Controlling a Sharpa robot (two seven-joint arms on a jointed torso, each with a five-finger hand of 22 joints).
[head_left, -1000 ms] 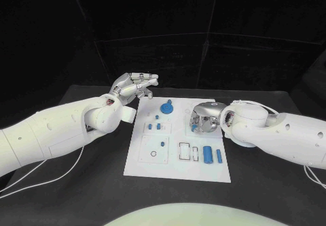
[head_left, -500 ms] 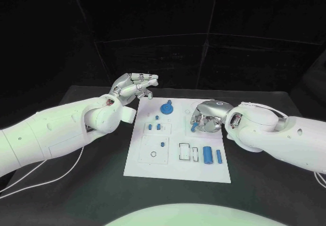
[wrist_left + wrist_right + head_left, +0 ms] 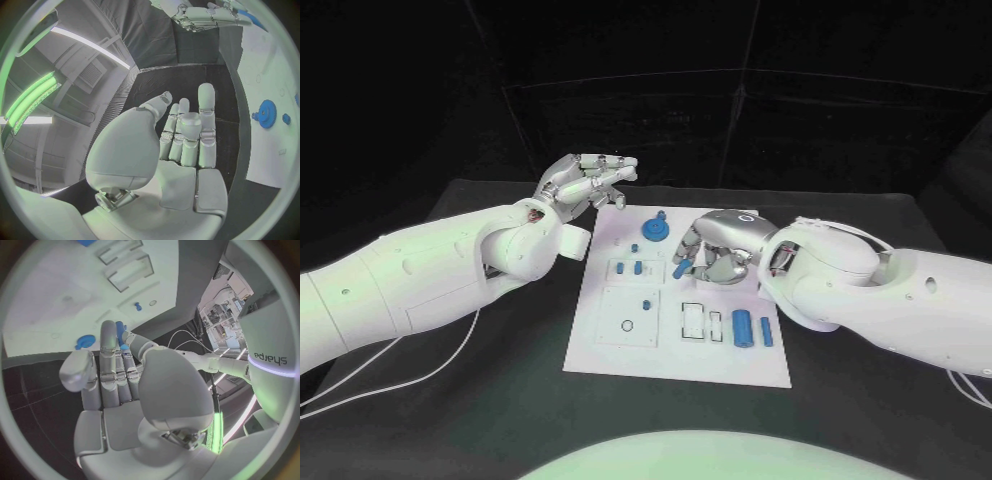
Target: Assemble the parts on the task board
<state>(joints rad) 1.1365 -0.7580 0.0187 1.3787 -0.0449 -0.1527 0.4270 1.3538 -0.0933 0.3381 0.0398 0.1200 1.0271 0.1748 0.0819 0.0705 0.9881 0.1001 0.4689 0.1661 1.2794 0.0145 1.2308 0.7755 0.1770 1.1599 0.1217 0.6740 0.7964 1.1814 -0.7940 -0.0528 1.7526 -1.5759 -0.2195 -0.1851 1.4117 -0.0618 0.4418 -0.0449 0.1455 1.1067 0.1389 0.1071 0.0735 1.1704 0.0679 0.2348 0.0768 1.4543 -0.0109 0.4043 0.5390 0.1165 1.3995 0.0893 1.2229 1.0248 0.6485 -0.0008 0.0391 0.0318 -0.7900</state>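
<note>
The white task board lies in the middle of the black table. My right hand hovers over its upper middle and pinches a small blue part at its fingertips; the right wrist view shows that blue part between the fingers over the board. My left hand is raised past the board's far left corner, empty, with fingers apart. A blue gear stands on the board near its far edge, and the gear also appears beside my left hand.
Small blue pegs stand in the board's left half, with another peg below them. A thick blue cylinder and a thinner one lie at the board's right. Black table surrounds the board.
My right hand has moved left across the board, carrying the blue part towards the board's middle. The left hand has stayed raised in place.
</note>
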